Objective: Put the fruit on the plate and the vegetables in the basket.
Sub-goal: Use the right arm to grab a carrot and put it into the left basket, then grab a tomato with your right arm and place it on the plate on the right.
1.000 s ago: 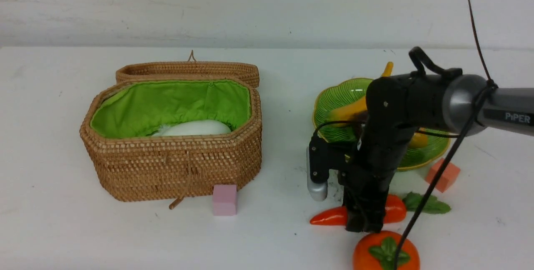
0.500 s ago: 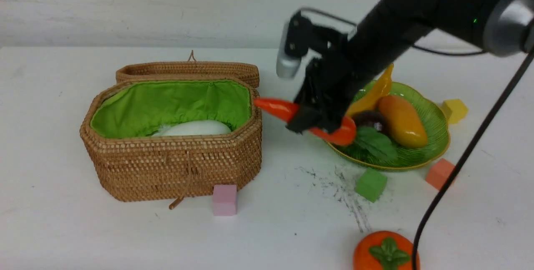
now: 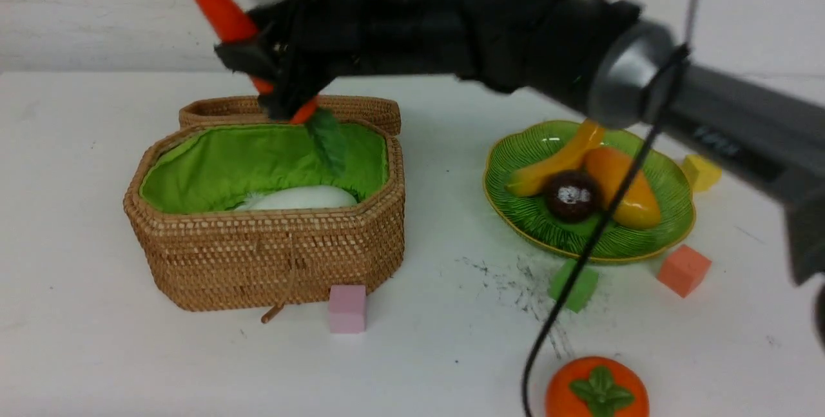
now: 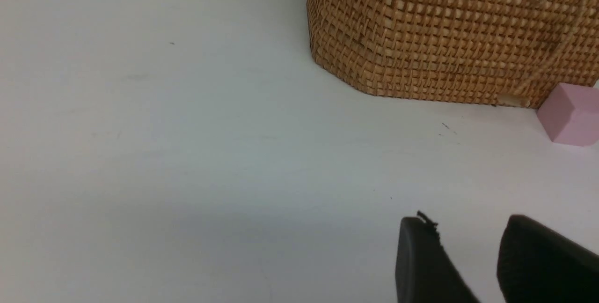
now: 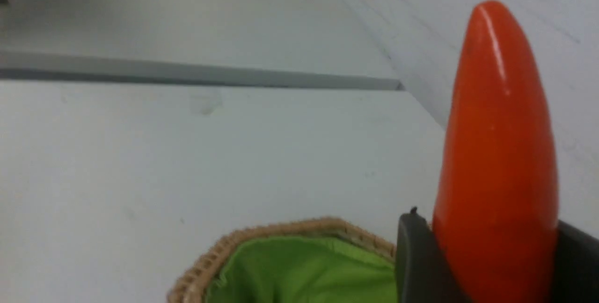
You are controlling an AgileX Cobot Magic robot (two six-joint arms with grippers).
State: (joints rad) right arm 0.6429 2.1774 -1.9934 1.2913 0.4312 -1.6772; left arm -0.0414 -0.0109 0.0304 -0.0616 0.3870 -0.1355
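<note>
Nearest in the front view: persimmon (image 3: 597,389) on the counter (image 3: 77,352), right of centre, not on the plate. Pink cube (image 3: 347,308) sits against the basket's front wall; green cube (image 3: 573,285) and orange cube (image 3: 683,270) lie just in front of the plate. Left end effector (image 4: 468,265) shows only in the left wrist view, low over bare counter near the basket corner; two dark fingertips with a narrow gap, nothing between them. Mid: basket (image 3: 271,256) with lid open, green lining visible, white radish (image 3: 300,198) lying inside. Plate (image 3: 670,236) to the right holds banana (image 3: 554,165), mangosteen (image 3: 571,195) and mango (image 3: 622,188), all touching. Yellow cube (image 3: 701,172) just behind the plate's right edge. Up high and far: right arm reaches across to the left, right end effector (image 3: 274,66) clamped on the carrot (image 3: 222,14), which is tilted with its tip up and to the left, green leaf (image 3: 327,138) hanging down over the basket's back opening. Right wrist view: carrot pinched between both fingers (image 5: 414,265), basket rim below. Eggplant not visible.
</note>
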